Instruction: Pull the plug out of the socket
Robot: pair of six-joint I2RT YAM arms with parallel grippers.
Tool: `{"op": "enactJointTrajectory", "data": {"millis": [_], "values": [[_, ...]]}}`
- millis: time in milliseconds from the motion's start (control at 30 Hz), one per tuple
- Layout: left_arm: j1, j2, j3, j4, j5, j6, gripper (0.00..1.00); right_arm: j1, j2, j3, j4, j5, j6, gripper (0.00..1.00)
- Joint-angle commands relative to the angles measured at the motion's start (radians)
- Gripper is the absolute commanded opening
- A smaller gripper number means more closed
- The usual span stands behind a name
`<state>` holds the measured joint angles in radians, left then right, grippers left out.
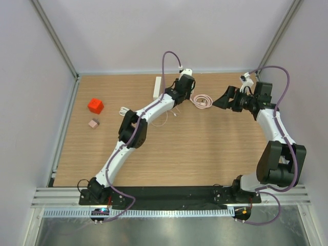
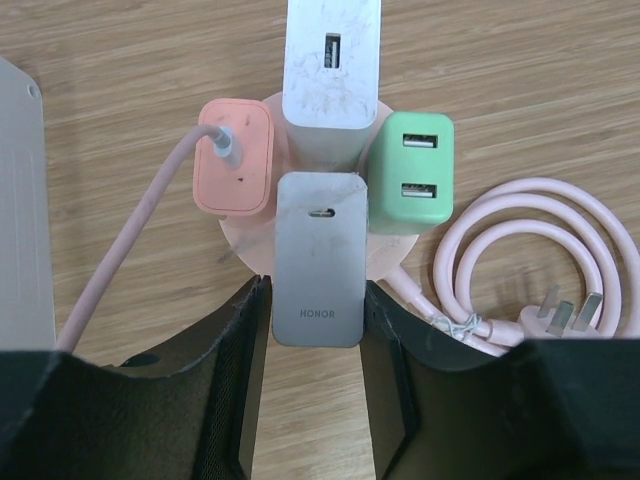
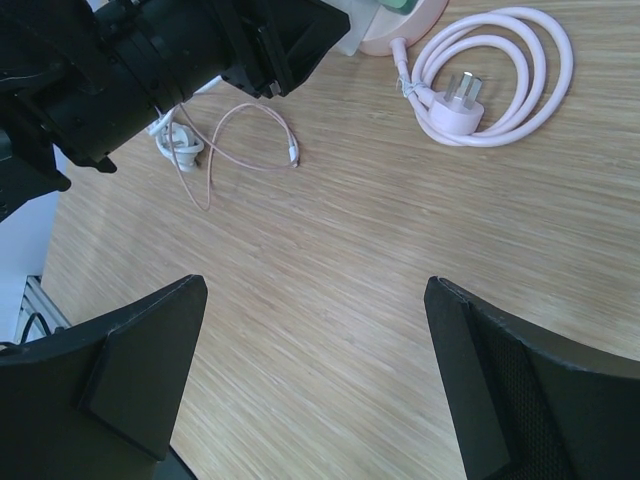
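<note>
Beside the grey plug point(image 2: 318, 260) the left hand point(image 2: 316, 292) is closing on crowd three other chargers point(image 2: 410, 175); right hand point(image 3: 315, 292) gapes empty.

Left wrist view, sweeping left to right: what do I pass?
white power strip → salmon charger → grey charger → green charger → coiled pink cord

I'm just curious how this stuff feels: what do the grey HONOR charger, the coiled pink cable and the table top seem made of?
The grey charger: probably hard plastic, matte, judging by its smooth moulded corners. The pink cable: looks like soft rubbery plastic, since it bends in smooth loops. The table top: wood or wood-look laminate; fine streaked grain, cannot tell which.
</note>
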<state>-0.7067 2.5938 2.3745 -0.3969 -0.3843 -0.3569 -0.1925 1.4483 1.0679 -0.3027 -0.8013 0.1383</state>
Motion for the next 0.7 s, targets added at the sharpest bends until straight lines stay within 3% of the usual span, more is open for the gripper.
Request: {"op": "enactJointTrajectory", "data": {"millis": [0, 200, 267, 333, 433, 667], "values": [[0.012, 0.025, 0.058, 0.078, -0.044, 0.012, 0.43, -0.007, -0.02, 0.003, 0.042, -0.03, 0.011, 0.98], [0.015, 0.032, 0.06, 0.093, -0.016, 0.024, 0.4, -0.007, -0.011, -0.003, 0.05, -0.041, 0.018, 0.98], [0.018, 0.02, 0.046, 0.101, 0.022, 0.026, 0.24, -0.007, -0.006, -0.003, 0.05, -0.047, 0.018, 0.98], [0.023, 0.0, -0.003, 0.113, 0.039, 0.019, 0.0, -0.007, -0.002, -0.005, 0.05, -0.053, 0.021, 0.98], [0.027, -0.087, -0.098, 0.182, 0.079, 0.019, 0.0, -0.007, 0.004, -0.006, 0.05, -0.059, 0.026, 0.98], [0.027, -0.385, -0.513, 0.429, 0.17, -0.005, 0.0, -0.005, 0.049, -0.023, 0.086, -0.127, 0.092, 0.98]]}}
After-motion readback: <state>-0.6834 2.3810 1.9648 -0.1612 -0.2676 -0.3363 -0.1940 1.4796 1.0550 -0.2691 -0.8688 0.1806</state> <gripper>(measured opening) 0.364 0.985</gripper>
